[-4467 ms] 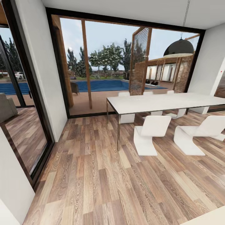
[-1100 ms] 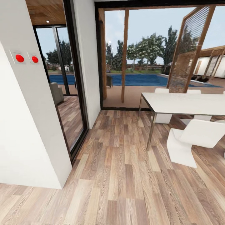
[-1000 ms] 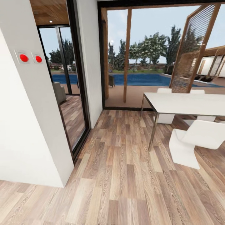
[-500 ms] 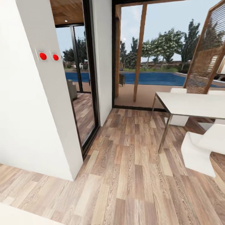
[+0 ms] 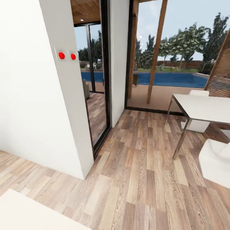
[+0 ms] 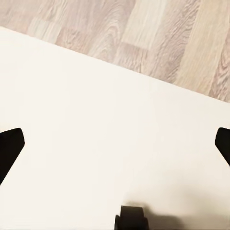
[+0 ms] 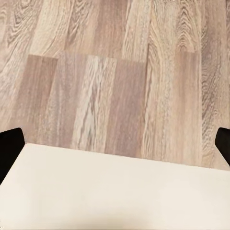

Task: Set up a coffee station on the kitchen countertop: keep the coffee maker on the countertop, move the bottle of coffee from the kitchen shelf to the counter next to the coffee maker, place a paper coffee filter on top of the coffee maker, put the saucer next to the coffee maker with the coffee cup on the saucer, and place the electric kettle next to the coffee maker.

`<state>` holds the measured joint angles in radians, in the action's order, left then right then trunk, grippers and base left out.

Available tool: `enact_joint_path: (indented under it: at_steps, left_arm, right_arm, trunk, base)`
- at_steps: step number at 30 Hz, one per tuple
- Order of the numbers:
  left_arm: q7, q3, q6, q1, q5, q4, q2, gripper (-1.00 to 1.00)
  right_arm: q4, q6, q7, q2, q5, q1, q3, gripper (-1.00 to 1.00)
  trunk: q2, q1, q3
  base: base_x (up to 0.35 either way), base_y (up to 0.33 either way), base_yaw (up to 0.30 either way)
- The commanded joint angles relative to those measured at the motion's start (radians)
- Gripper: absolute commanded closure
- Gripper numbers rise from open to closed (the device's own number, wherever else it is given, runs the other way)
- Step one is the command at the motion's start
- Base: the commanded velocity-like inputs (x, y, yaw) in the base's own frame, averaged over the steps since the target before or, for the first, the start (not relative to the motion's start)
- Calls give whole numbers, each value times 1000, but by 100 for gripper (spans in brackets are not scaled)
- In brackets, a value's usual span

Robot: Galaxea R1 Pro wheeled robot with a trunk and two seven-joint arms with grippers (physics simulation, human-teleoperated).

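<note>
I am looking into a dining room with a wooden floor (image 5: 137,179). In the left wrist view my left gripper (image 6: 115,146) is open, its dark fingertips (image 6: 9,148) far apart over a plain cream surface (image 6: 96,120), with nothing between them. In the right wrist view my right gripper (image 7: 115,146) is open as well, empty, above the edge of a cream surface (image 7: 115,196) and the wooden floor (image 7: 120,81).
A white wall corner (image 5: 38,105) with two red buttons (image 5: 61,55) stands at the left, close by. Beside it is a dark-framed glass door (image 5: 97,95). A white dining table (image 5: 204,108) and a white chair (image 5: 217,163) stand at the right. A cream surface (image 5: 28,214) lies at the lower left.
The camera has swung left: the wall corner with the red buttons has come in and drifted right, the table and chairs have slid toward the right edge, and a cream surface has appeared at lower left.
</note>
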<state>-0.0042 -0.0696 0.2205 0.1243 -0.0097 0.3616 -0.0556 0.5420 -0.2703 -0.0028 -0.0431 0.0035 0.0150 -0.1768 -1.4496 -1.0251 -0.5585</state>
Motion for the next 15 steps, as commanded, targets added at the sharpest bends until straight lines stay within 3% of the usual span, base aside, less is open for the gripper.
enact_joint_path:
  at_steps: [1, 15]
  left_arm:
    - [0, -3, 3, 1, -1, -1, 0, -100]
    - [0, -2, 3, 1, -1, -1, 0, -100]
  right_arm:
    - [0, -3, 0, 0, 0, 0, -1, -100]
    - [0, -3, 1, 0, 1, 0, -1, -100]
  trunk:
    - [0, 0, -2]
    - [0, 0, -15]
  base:
    - [0, 0, 226]
    - [0, 0, 228]
